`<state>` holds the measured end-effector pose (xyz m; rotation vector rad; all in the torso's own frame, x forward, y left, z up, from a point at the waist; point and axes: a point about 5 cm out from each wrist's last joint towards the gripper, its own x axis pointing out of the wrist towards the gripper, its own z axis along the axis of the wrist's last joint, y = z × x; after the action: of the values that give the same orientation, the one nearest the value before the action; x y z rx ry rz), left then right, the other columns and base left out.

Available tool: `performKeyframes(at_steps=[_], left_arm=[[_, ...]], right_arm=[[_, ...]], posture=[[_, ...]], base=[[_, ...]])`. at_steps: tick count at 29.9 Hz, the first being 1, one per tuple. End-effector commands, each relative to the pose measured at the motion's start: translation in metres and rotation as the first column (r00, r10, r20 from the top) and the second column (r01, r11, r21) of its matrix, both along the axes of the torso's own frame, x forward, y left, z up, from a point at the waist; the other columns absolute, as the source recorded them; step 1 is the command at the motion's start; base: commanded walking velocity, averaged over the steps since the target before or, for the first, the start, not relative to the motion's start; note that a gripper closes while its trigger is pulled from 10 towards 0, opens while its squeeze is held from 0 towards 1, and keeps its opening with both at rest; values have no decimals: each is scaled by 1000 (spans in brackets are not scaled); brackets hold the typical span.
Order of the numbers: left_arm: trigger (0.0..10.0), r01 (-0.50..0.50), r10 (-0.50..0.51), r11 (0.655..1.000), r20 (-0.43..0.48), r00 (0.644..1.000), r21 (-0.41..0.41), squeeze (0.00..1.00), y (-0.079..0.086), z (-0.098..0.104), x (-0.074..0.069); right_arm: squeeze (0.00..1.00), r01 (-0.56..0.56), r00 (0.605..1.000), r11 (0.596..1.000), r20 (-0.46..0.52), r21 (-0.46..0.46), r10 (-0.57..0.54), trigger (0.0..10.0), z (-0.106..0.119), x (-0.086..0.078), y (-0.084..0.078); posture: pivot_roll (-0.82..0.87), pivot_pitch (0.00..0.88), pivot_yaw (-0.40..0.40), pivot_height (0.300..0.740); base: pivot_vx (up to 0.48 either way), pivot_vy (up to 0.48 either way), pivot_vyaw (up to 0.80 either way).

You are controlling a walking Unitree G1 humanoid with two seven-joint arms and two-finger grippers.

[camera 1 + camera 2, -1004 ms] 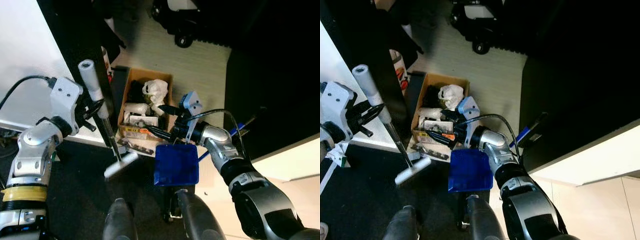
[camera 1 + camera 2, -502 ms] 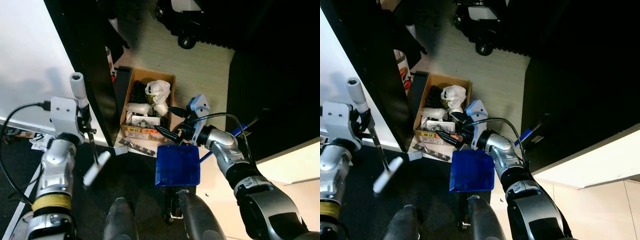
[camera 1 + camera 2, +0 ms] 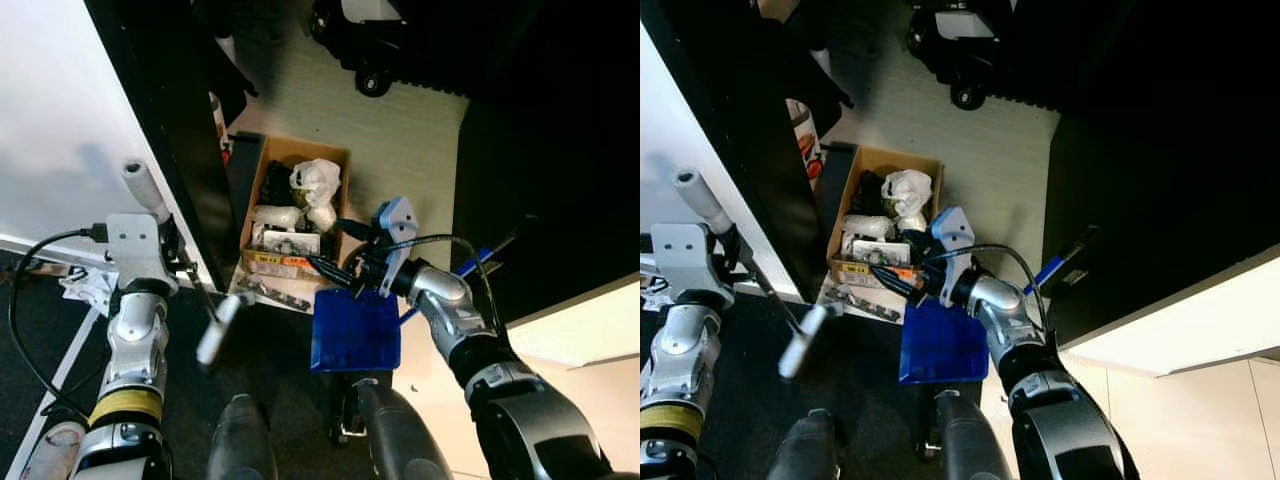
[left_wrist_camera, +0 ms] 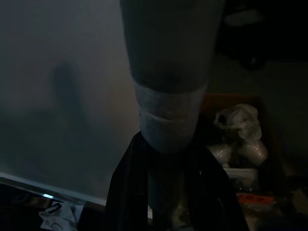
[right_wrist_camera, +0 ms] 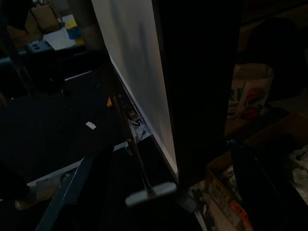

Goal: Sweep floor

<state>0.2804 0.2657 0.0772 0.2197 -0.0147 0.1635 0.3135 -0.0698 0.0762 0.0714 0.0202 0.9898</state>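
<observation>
No text reads clearly; the white bucket [image 5: 246, 94] bears red and dark lettering too blurred to make out.

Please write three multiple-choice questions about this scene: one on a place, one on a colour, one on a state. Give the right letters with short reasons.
1. Where is the cardboard box?
A. on the floor beside the dark panel
B. on a table
C. in the left gripper

2. What colour is the dustpan?
A. red
B. blue
C. yellow

3. What does the left gripper do?
A. hangs open
B. holds a bag
C. is shut on the broom

Answers:
1 A, it stands on the pale floor.
2 B, the pan is blue.
3 C, fingers clamp the handle.
</observation>
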Motion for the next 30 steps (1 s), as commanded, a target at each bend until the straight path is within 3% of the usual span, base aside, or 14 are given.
performKeyframes(at_steps=[1,19,30], left_arm=[[10000,22,-22,1000,10,1000,17,0,-4,0,0],[10000,-37,37,999,-27,999,-1,0,-3,-27,-8],[10000,-57,56,998,-20,998,-26,0,0,-31,-10]], right_arm=[[0,27,1000,1000,-14,0,-27,10000,-5,-2,-8],[0,60,998,998,-21,2,-59,10000,-10,-10,-11],[0,82,996,997,-19,2,-82,10000,-9,-10,-17]], posture=[[31,192,-144,731],[-28,250,-174,731],[-32,244,-175,731]], base=[[0,0,0],[0,0,0],[0,0,0]])
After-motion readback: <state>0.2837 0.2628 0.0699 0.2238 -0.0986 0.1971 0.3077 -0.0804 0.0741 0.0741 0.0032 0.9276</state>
